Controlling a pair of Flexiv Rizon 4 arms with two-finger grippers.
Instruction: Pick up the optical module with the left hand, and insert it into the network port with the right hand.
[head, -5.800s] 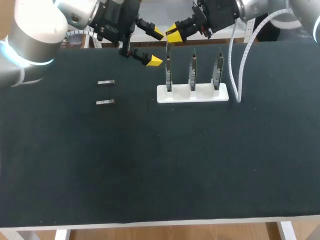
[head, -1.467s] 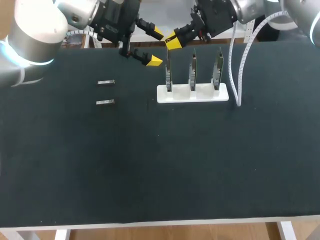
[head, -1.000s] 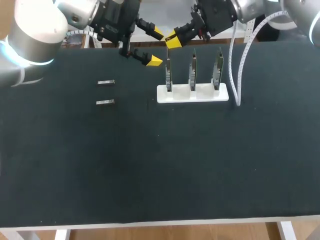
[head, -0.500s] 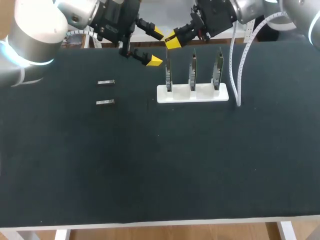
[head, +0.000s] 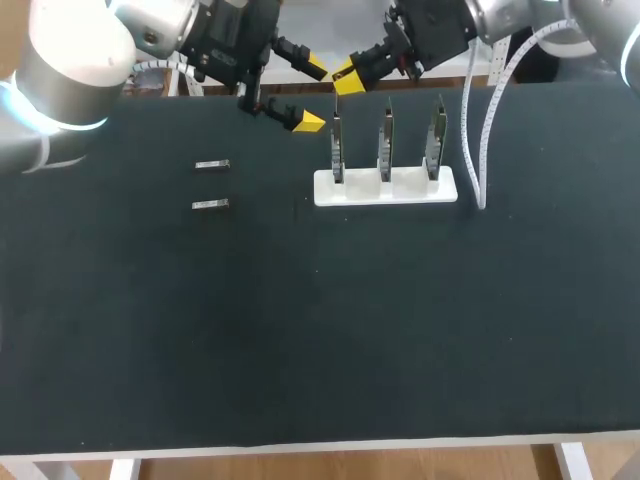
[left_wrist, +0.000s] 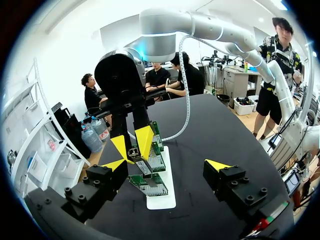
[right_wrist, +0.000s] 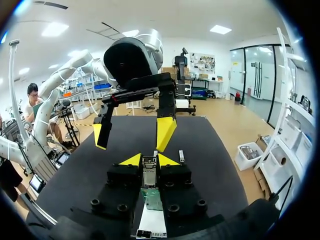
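My right gripper (head: 347, 78) hangs over the leftmost of three upright green circuit boards (head: 337, 150) on a white stand (head: 385, 188). It is shut on a small silver optical module (right_wrist: 149, 167), which points down at the board's top edge (right_wrist: 150, 197). The left wrist view shows that module (left_wrist: 141, 164) between the right gripper's yellow tips (left_wrist: 132, 145), just above the boards. My left gripper (head: 309, 95) stands open just left of the stand, with nothing between its fingers (left_wrist: 166, 164). Two more silver modules (head: 211, 165) (head: 210, 205) lie on the black table at the left.
A white cable (head: 468, 130) hangs from the right arm down to the table just right of the stand. The black table top (head: 320, 330) stretches toward the near edge in front of the stand.
My right gripper has stayed in place with the module in it, and the white cable has swung a little right. The left arm has not moved.
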